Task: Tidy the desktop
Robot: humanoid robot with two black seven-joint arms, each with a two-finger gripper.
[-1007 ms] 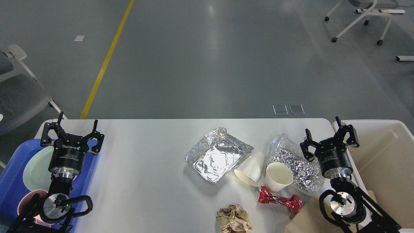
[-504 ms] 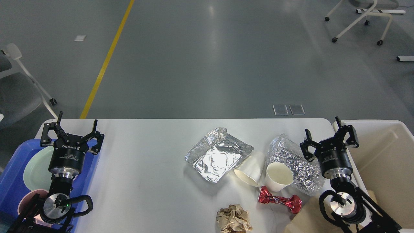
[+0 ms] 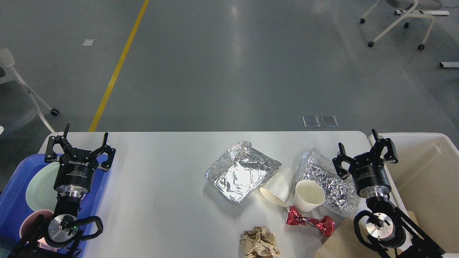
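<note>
Both sets of jaws stand wide apart and hold nothing. The left gripper [image 3: 79, 144] hangs over the left side of the bench [image 3: 161, 186], a smooth matte white top with rounded corners, above the edge of a blue tray [image 3: 14, 190] holding a pale green plate [image 3: 39, 186]. The right gripper [image 3: 364, 147] sits at the bench's right edge, beside a cream bin [image 3: 426, 172]. Just left of it lies crinkled foil [image 3: 322, 175], touching an upright paper cup [image 3: 308, 195]; further left, a tipped cup [image 3: 278, 186], a dented foil tray [image 3: 240, 172]. Nearer lie a shiny red wrapper [image 3: 310, 222] and crumpled brown paper [image 3: 259, 242].
</note>
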